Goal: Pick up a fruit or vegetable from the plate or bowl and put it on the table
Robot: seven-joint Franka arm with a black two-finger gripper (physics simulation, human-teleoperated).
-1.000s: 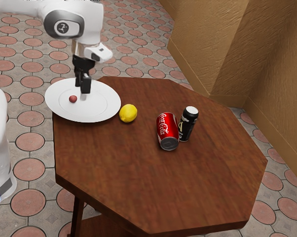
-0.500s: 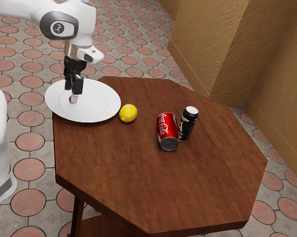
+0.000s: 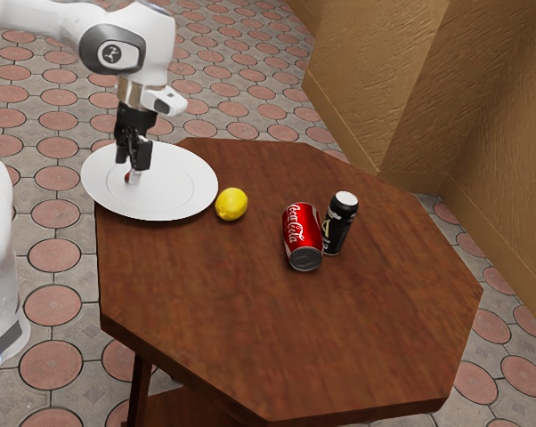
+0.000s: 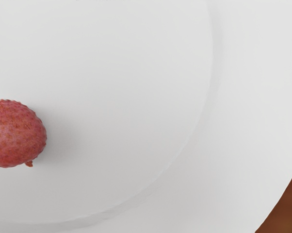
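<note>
In the exterior view my gripper [image 3: 132, 167] hangs low over the white plate [image 3: 188, 190], fingers apart and pointing down, with nothing seen held. A small reddish, rough-skinned fruit [image 3: 127, 178] lies on the plate below, partly hidden behind the gripper; whether a finger touches it I cannot tell. In the wrist view the fruit [image 4: 16, 134] rests on the plate [image 4: 131, 82], a short stem nub on its edge. A yellow lemon [image 3: 231, 204] sits on the wooden table [image 3: 250, 329], just off the plate's rim.
A red Coca-Cola can [image 3: 303, 233] lies tipped over on the table, and a black can [image 3: 340, 222] stands upright close behind it. Beyond the table's far edge rises a tan wall [image 3: 375, 98].
Over the last second my hand has moved toward the exterior view's left, from above the plate's middle to over the fruit, with little motion in the last half second. The fruit now is partly covered.
</note>
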